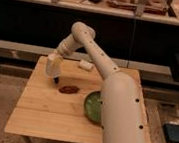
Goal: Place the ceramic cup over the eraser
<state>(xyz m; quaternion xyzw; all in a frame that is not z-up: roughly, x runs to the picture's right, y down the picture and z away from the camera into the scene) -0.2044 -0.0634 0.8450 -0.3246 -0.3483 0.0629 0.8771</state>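
**Cup carried low over the far-left part of the bench**

Left of centre, the small off-white tapered ceramic cup (53, 66) is seen held at the end effector (54, 66), low over the light wooden bench (42, 109). Whether the cup is upright or inverted cannot be told. The end effector appears clamped on the cup; its opening is judged no wider than the cup itself. Just below the cup's lower edge a small dark spot (56, 80) is noted on the bench; it is taken to be the slim black eraser, mostly hidden. Contact between cup and eraser cannot be confirmed.

Step in hand, as judged: lowering and aligning the cup above the eraser. The next move would call for a straight descent, mouth down, centred on the eraser, then release.

Further right, a reddish-brown oval object (69, 89) lies near the cup. Behind it, a whitish rectangular block (86, 65) is recorded. Rightmost, a round green bowl (93, 107) is partly hidden by the arm.
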